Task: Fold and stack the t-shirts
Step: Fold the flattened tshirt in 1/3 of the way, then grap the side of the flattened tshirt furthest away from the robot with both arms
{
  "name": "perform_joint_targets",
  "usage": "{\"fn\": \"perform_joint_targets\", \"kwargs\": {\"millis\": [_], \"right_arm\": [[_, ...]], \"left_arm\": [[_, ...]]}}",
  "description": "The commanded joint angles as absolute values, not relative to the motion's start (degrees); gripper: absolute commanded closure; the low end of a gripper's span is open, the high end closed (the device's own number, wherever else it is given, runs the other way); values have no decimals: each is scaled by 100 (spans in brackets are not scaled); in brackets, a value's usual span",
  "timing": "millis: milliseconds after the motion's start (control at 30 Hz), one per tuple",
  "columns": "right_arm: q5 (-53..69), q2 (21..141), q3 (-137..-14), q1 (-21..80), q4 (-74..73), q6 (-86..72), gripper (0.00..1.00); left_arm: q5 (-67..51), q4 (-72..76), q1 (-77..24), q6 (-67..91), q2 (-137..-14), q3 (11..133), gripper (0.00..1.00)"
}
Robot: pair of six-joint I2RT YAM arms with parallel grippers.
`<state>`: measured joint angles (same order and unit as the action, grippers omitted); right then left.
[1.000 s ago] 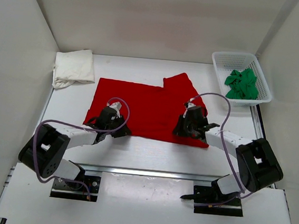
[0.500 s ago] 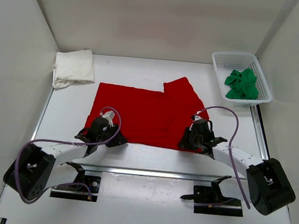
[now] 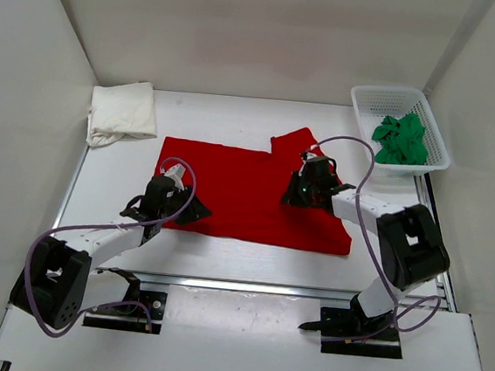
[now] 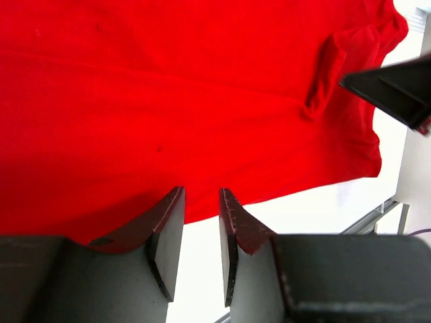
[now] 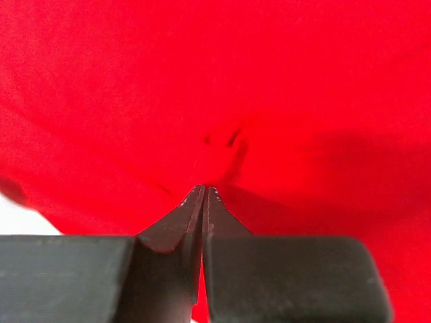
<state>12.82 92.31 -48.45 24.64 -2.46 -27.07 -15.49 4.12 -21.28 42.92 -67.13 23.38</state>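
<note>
Right claw [image 5: 203, 191] has swung farther in, shut and empty above red t-shirt [image 3: 238, 193]; left claw [image 4: 201, 196] parted.

a robot lab test cell, not a home: plain white panels [image 3: 244, 36] box in a white table [image 3: 237, 114] ahead of and to both sides of the left claw [image 4: 201, 195] and right claw [image 5: 203, 190]; behind them run a bare aluminium rail [image 3: 246, 286] and bolted black base plates [image 3: 126, 307], purple cables [image 3: 356, 148] looping above.

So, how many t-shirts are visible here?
3: cream-white t-shirt folded far left, red t-shirt spread centrally, green t-shirt bunched in the basket; more might hide under it.
</note>
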Motion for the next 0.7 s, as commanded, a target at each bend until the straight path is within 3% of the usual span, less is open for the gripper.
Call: {"fn": "perform_joint_targets", "kwargs": {"millis": [0, 233, 400, 567, 667], "right_arm": [[1371, 9649, -5263, 2548, -70, -2654, 100], [1380, 10318, -5598, 2602, -27, -2681, 100], [1407, 10118, -5765, 2619, -220, -2602, 99], [1450, 9335, -5608, 2461, -229, -2557, 75], [1538, 8843, -5275, 2382, -114, -2575, 73]], "left_arm": [[-1644, 562, -2118, 4254, -6688, 2347, 62], [-1635, 615, -1916, 4263, -6847, 2478, 63], [-1486, 685, -1697, 4350, -7040, 2855, 62], [-1117, 677, -1337, 4307, -7794, 3558, 62], [-1134, 730, -915, 4289, -8382, 4007, 63]]}}
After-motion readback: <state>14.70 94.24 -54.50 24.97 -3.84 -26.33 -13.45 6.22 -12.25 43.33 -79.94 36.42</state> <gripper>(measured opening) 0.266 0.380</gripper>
